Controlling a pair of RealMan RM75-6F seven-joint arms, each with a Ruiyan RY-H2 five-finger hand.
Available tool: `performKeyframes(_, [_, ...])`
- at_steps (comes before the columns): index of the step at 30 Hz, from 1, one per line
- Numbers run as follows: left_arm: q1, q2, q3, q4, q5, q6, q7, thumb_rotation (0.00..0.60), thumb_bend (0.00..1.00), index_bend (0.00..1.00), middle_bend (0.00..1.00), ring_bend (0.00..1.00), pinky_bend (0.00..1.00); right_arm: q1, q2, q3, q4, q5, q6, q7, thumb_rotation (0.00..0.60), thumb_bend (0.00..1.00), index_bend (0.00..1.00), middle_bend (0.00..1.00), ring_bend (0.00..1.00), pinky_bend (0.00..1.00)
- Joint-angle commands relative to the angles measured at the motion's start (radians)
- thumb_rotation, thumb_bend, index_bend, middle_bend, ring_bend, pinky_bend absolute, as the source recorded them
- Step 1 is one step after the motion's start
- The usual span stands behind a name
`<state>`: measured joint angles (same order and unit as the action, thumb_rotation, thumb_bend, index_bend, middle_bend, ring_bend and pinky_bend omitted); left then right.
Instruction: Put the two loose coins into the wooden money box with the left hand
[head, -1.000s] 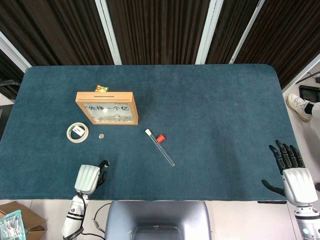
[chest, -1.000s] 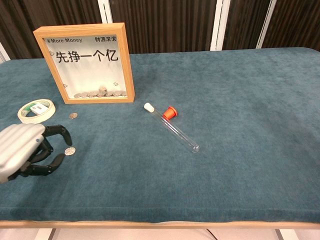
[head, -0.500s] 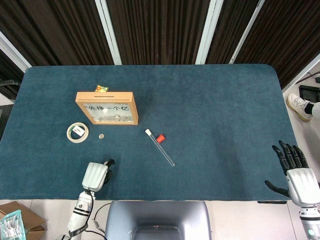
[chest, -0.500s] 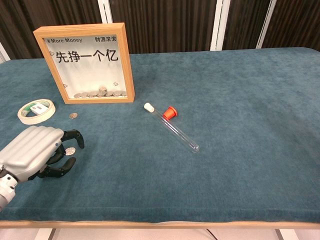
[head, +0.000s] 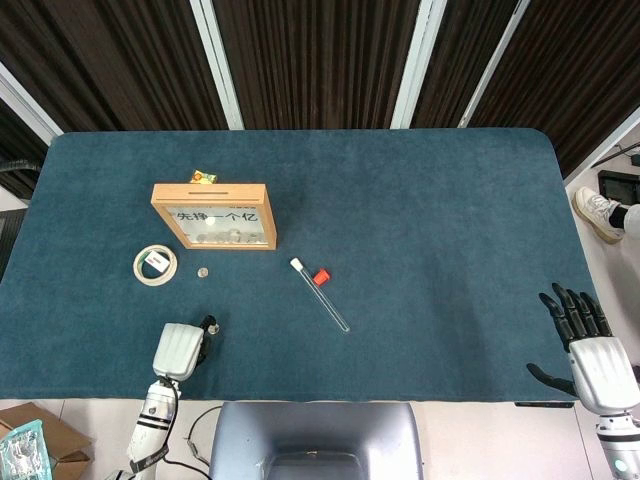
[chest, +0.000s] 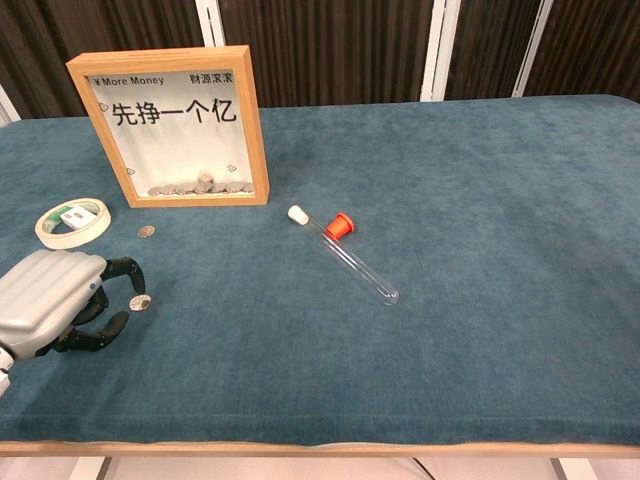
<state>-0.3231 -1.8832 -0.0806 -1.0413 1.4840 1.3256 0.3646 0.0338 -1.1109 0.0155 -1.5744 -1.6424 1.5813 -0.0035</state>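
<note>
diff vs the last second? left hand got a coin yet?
Not yet. The left hand moved right over the near coin, then drew back to the left; the coin lies on the cloth at its fingertips, not held. The right hand drifted slightly, open. The far coin, money box, tape roll and test tube haven't moved.
</note>
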Motion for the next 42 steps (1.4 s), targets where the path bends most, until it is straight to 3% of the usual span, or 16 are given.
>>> performKeyframes(1, [-0.001, -0.001, 0.000, 0.005, -0.004, -0.001, 0.001, 0.600, 0.43, 0.41, 1.00, 1.00, 1.00, 0.000, 0.000, 0.000, -0.002, 0.001, -0.001, -0.002, 0.600, 0.11, 0.00, 0.00, 0.00, 0.00])
performKeyframes(42, [-0.028, 0.008, 0.010, -0.016, -0.036, -0.033, 0.060, 0.600, 0.42, 0.41, 1.00, 1.00, 1.00, -0.005, 0.001, 0.010, -0.023, 0.039, -0.017, -0.031, 0.600, 0.11, 0.00, 0.00, 0.00, 0.00])
